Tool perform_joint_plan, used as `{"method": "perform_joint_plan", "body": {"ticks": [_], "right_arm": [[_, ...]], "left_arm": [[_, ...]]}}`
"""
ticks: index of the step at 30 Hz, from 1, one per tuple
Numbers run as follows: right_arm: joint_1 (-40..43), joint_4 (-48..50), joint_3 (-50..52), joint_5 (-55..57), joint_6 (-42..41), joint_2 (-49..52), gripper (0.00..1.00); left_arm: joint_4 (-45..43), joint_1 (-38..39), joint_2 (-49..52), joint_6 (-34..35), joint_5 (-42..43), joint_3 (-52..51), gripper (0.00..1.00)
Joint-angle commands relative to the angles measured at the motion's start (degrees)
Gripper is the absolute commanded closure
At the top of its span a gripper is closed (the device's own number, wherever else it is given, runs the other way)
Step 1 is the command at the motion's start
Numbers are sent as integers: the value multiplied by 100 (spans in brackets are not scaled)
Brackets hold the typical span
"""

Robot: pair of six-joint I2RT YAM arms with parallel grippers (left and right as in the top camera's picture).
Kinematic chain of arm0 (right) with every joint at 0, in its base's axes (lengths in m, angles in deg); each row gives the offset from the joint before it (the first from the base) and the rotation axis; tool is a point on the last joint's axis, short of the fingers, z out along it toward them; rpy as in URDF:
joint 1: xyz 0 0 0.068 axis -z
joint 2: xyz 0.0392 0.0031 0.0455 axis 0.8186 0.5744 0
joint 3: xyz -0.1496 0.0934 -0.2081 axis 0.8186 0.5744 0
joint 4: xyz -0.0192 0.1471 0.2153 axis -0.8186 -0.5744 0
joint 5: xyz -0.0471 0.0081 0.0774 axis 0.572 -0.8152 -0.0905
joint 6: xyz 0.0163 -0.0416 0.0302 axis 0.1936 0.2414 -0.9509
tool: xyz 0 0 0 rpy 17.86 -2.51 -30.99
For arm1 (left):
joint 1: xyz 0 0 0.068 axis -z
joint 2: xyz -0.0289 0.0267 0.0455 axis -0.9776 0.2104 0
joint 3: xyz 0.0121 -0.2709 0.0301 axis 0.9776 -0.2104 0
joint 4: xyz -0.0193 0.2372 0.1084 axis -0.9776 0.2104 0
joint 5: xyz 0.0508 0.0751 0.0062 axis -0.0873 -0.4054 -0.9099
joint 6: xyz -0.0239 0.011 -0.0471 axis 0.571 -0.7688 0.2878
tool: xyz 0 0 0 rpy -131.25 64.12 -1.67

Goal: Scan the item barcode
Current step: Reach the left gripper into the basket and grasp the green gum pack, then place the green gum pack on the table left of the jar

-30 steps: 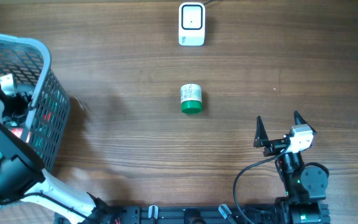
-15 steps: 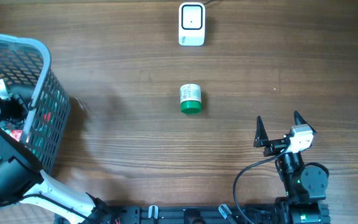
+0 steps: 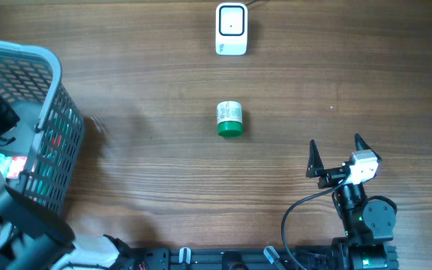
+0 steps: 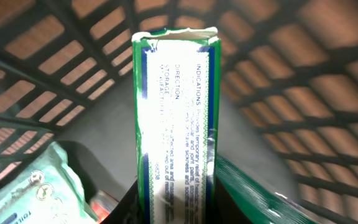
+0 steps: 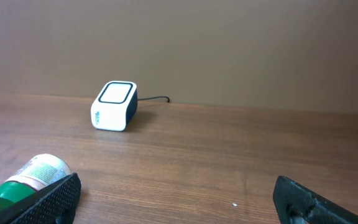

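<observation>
Gripping carton (image 4: 174, 112) inside basket (image 3: 21, 49), bound for scanner (image 3: 231, 28).
Held endwise by narrowed left gripper (image 4: 176, 211); waiting with right gripper (image 3: 335, 142) wide, empty.

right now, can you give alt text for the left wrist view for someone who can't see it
A narrow green and white box printed with small text stands upright, close to the camera, filling the centre. Around it are the dark mesh walls of a basket, with a pale green packet at lower left.
</observation>
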Motion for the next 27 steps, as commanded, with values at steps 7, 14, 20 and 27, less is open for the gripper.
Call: {"method": "perform_joint_plan", "body": {"ticks": [7, 14, 20, 27], "right_arm": [[-13, 15, 4, 59, 68, 0, 0], [-13, 15, 4, 59, 68, 0, 0], [-13, 15, 4, 57, 68, 0, 0], [-13, 15, 4, 59, 68, 0, 0]], "left_arm": [[94, 828, -2557, 662, 2142, 42, 81], [162, 2098, -3484, 1034, 2299, 39, 81], [911, 3998, -2739, 966, 2288, 33, 80], [2133, 5143, -1019, 938, 1753, -52, 84]]}}
